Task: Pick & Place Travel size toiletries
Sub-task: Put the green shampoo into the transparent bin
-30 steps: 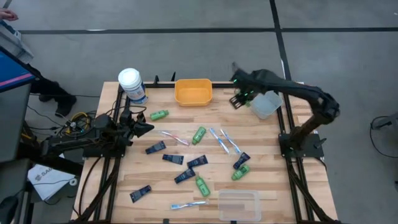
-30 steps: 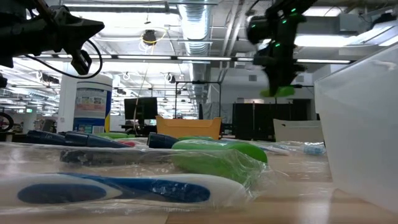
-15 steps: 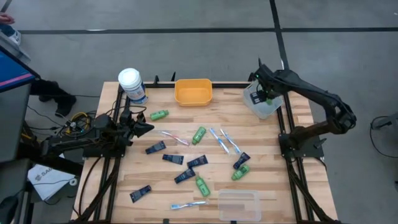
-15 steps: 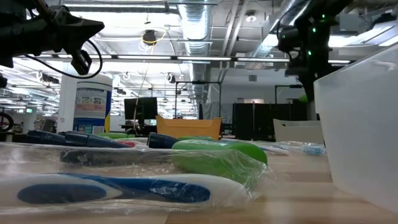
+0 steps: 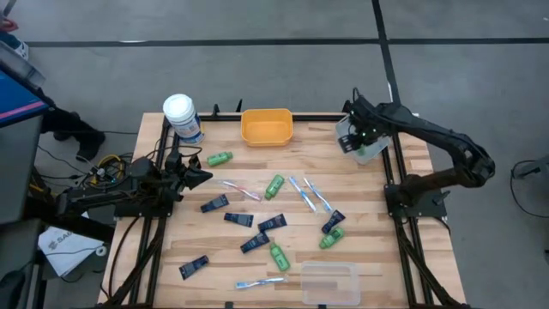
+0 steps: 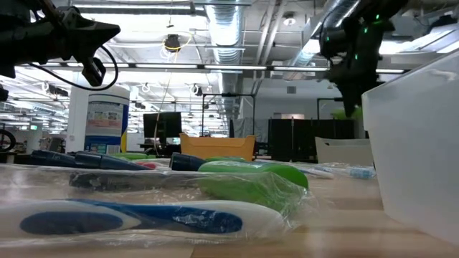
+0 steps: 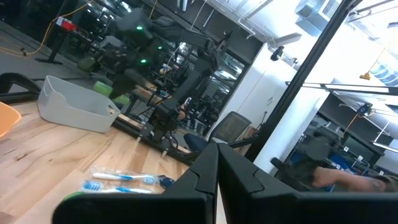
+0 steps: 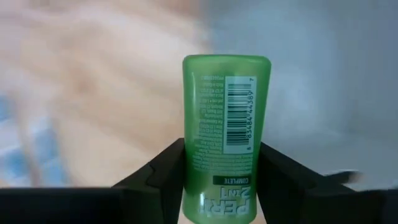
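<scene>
High view: right pincer (image 5: 358, 137) hangs over the grey bin (image 5: 372, 151) at the worktop's (image 5: 386, 223) far right corner. Left pincer (image 5: 202, 178) waits at the left edge, near a green bottle (image 5: 220, 158). Navy tubes (image 5: 238, 220), toothbrushes (image 5: 310, 194) and more green bottles lie scattered mid-worktop. An orange bin (image 5: 266, 126) and a white-lidded canister (image 5: 182, 116) stand at the far edge; a clear bin (image 5: 328, 282) sits at the near edge.

Low view: right pincer (image 6: 351, 100) hangs high above the worktop, a bit of green showing at its tip.

Left wrist view: left pincer (image 7: 217, 171) pressed fully together, holding nothing; the grey bin (image 7: 78, 106) shows beyond.

Right wrist view: right pincer (image 8: 224, 163) half open, fingers (image 8: 163, 165) clamped on both sides of a held green bottle (image 8: 225, 140), barcode label facing out.
</scene>
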You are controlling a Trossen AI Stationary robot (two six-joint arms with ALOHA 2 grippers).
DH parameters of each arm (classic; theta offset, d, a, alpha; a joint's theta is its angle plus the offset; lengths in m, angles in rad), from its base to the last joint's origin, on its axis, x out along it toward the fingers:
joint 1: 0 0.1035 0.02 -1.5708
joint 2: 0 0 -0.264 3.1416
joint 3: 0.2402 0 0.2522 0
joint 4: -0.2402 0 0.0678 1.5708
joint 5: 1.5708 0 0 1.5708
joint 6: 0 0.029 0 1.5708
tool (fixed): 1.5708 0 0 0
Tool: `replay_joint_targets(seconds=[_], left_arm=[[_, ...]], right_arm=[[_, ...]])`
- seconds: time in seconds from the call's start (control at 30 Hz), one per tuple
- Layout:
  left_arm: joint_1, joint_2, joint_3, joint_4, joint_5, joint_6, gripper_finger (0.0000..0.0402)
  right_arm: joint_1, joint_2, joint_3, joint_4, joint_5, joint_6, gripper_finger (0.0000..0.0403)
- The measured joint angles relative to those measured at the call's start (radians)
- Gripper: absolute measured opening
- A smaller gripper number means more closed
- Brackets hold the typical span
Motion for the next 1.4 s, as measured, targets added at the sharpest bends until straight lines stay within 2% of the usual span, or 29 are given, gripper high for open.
replay_joint_targets(seconds=[0.13,0.27,0.53,0.77,0.9,1.07,1.4], left_arm=[[0.0,0.0,0.0,0.0,0.0,0.0,0.0001],[0.0,0.0,0.0,0.0,0.0,0.0,0.0001],[0.0,0.0,0.0,0.0,0.003,0.0,0.0001],[0.0,0.002,0.0,0.0,0.002,0.0,0.0001],[0.0,0.012,0.0,0.002,-0.002,0.0,0.0001],[0.0,0.028,0.0,0.009,-0.002,0.0,0.0001],[0.0,0.038,0.0,0.016,-0.001,0.0,0.0001]], right_arm=[[0.17,-0.055,0.0,0.016,-0.093,0.108,0.0152],[0.398,-0.101,0.0,0.043,-0.154,0.271,0.016],[0.941,-0.101,0.001,0.276,-0.152,0.685,0.0156],[1.245,0.003,0.001,0.506,-0.122,0.864,0.0159],[1.337,0.092,0.001,0.619,-0.121,0.893,0.0163],[1.386,0.197,0.001,0.691,-0.131,0.894,0.0161],[1.404,0.361,0.011,0.688,-0.294,0.85,0.0161]])
